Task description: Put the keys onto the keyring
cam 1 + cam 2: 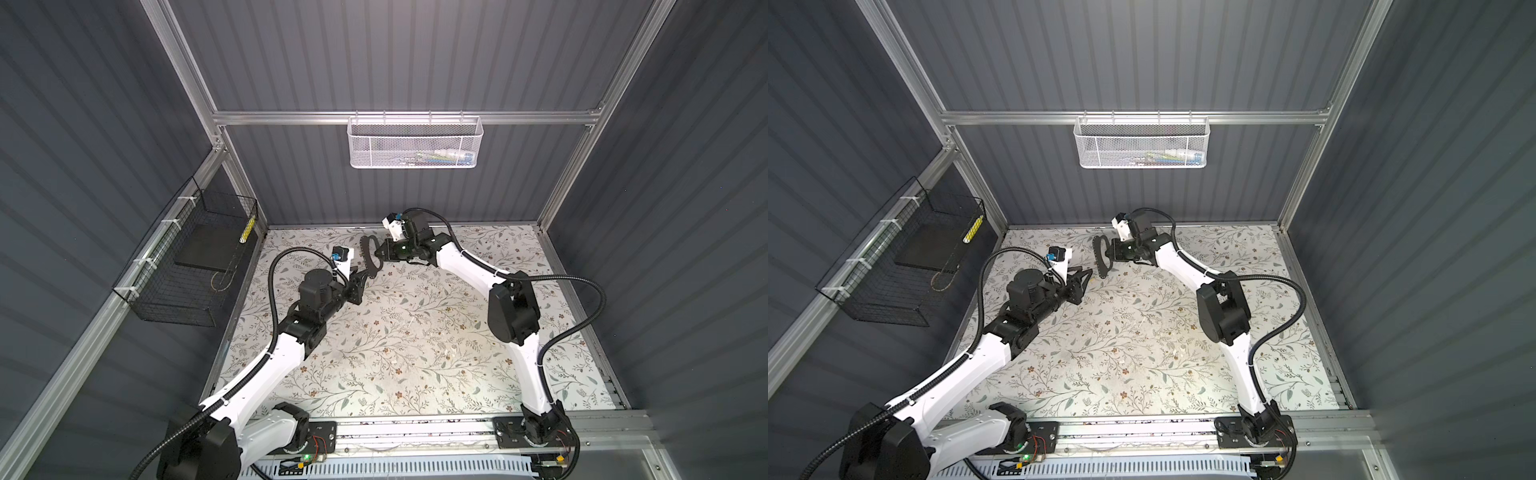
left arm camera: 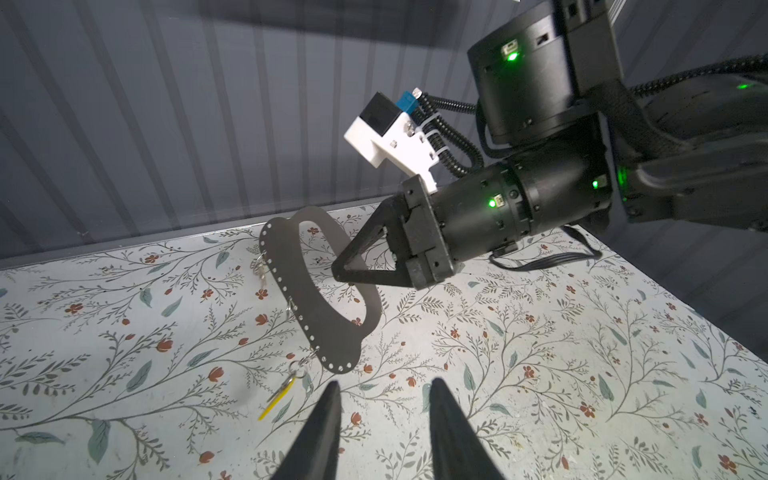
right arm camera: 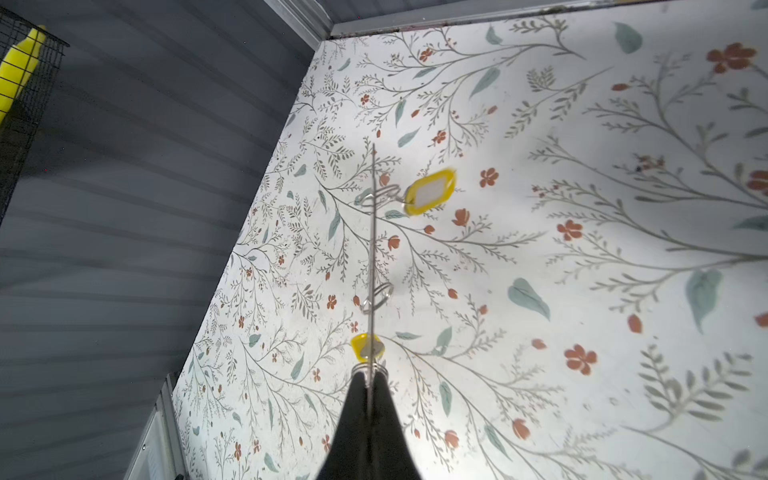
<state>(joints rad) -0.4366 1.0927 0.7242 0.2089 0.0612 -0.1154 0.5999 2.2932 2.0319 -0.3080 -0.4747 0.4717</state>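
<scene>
From where I stand the job looks all but finished. The left claw (image 2: 384, 401) hovers half spread and empty, just short of the keyring (image 2: 328, 328), touching nothing. The keyring is held on edge near the back of the table (image 1: 415, 353), seemingly lifted off it, with the right claw (image 2: 337, 268) pressed together on its rim.

Both keys (image 3: 430, 193) seem to be hung on it. In the right wrist view one yellow tag dangles from a silvery loop near the far end. The second key (image 3: 365, 347) sits close to the claw tips. A bare ring (image 3: 376, 297) between them carries no tag that I can see. No key lies loose on the table. I'd guess all that remains is to set the keyring down and let go.

On the left wall hangs a black wire basket (image 1: 174, 309), holding a dark flat slab (image 1: 203, 247) and a yellow stick (image 1: 248, 230) propped in its far corner. On the back wall a white mesh basket (image 1: 374, 149) holds a few small things, too blurred to name.
</scene>
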